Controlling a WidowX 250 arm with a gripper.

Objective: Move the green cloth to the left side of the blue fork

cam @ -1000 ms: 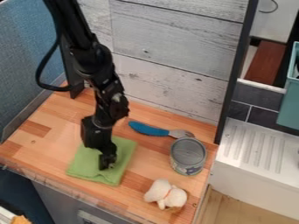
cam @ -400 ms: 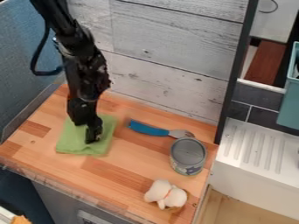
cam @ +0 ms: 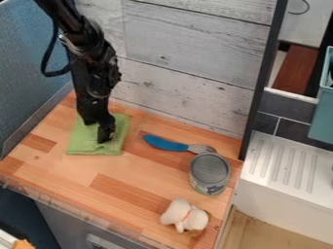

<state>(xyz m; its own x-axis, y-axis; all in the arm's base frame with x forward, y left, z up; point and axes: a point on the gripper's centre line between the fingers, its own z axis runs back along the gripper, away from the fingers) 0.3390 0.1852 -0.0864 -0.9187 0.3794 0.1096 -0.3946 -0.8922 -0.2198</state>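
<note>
The black gripper (cam: 104, 138) points down onto the middle of the green cloth (cam: 86, 145), at the left of the counter. The cloth lies flat around and beneath the gripper's tip, its right edge a short way left of the blue fork (cam: 165, 144). That fork lies with its blue handle towards the cloth and its metal end by the can. The arm hides part of the cloth's upper left area.
A grey can (cam: 209, 173) stands right of the fork, and a white plush toy (cam: 185, 216) lies near the front edge of the wooden counter (cam: 123, 183). A plank wall (cam: 182, 63) rises behind; a blue partition (cam: 29, 63) borders the left.
The gripper has moved towards the upper left and then further back, and the green cloth has slid along with it. The fork, can and plush toy have stayed put.
</note>
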